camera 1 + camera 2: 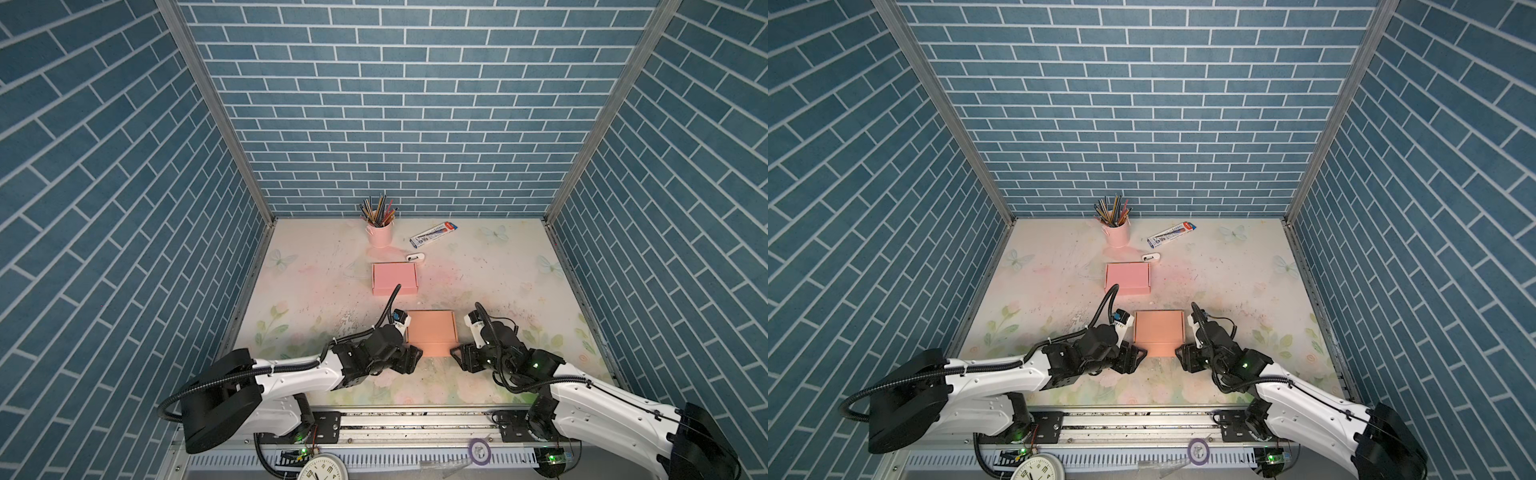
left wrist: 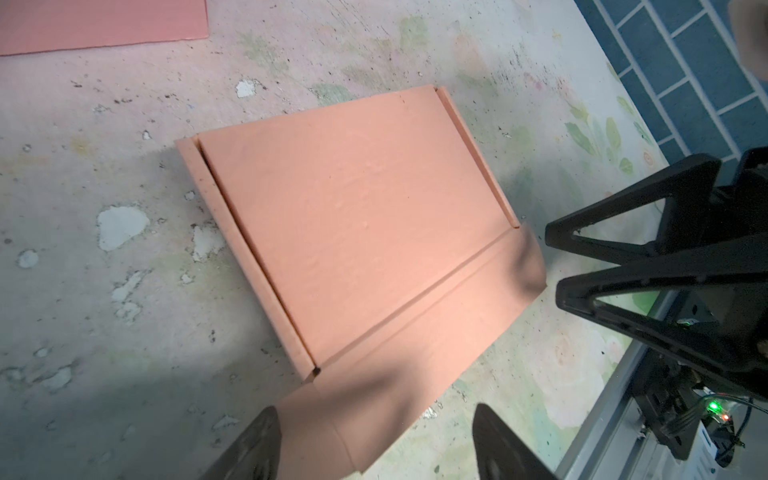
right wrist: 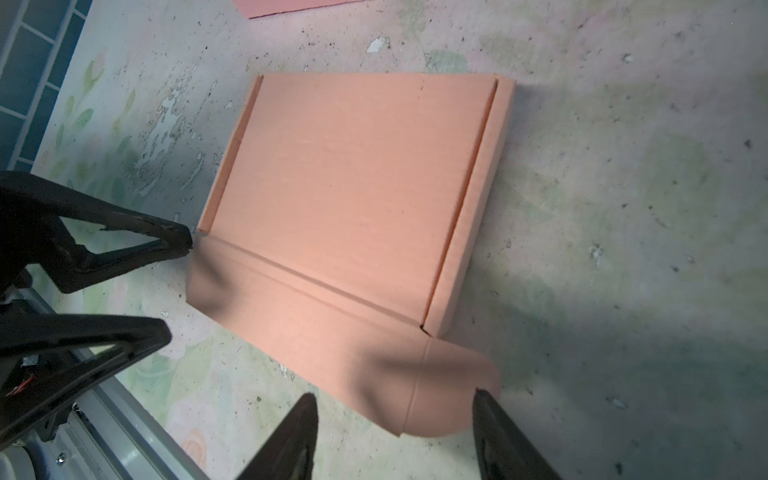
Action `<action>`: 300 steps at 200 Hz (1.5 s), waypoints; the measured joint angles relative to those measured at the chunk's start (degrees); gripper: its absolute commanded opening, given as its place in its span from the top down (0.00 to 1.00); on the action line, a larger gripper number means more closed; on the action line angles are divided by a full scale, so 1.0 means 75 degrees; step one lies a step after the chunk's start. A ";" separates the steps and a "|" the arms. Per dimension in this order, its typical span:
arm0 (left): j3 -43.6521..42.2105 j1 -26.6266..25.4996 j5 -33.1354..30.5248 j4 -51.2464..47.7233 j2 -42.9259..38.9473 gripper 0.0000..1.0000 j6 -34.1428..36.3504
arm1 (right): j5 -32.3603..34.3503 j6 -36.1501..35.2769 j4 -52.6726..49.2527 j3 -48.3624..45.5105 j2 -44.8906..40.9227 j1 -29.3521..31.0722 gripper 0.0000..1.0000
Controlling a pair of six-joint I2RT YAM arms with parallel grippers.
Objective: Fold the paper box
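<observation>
While its jaws stand spread, the left gripper straddles one end of the flap at the bottom of the left wrist view. The card runs close to one jaw and clear of the other, so nothing is pinched. The right gripper is likewise parted at the bottom of the right wrist view. The flap's rounded far end lies between its jaws, one jaw tip at the card's edge and the other standing off, and it clamps nothing. In both top views the two grippers face each other low in the frame, just below centre, with the flap between them. The orange box lies flat on the table right above them, its flap sticking out from its lower edge toward the bottom of the frame. Narrow folded strips run along both of its sides. Higher up, near mid-frame, a pink box rests apart from it. Above that are a small white thing, a pink cup full of pencils and a long carton, all near the upper edge of the table. A clock peeks in at the bottom edge of the frame.
</observation>
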 measured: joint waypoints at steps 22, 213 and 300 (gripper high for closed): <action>-0.0017 -0.0015 -0.0003 0.0099 0.0006 0.26 -0.0029 | -0.0003 0.0000 0.0096 -0.0009 0.0149 0.0006 0.40; -0.0350 -0.0184 0.0245 0.0906 0.0356 0.27 -0.0300 | -0.0189 0.0003 0.0851 -0.0076 0.0903 0.0119 0.44; -0.0434 -0.0321 0.0286 0.1014 0.0370 0.29 -0.0399 | -0.0198 0.0085 0.0933 -0.0079 0.0994 0.0219 0.46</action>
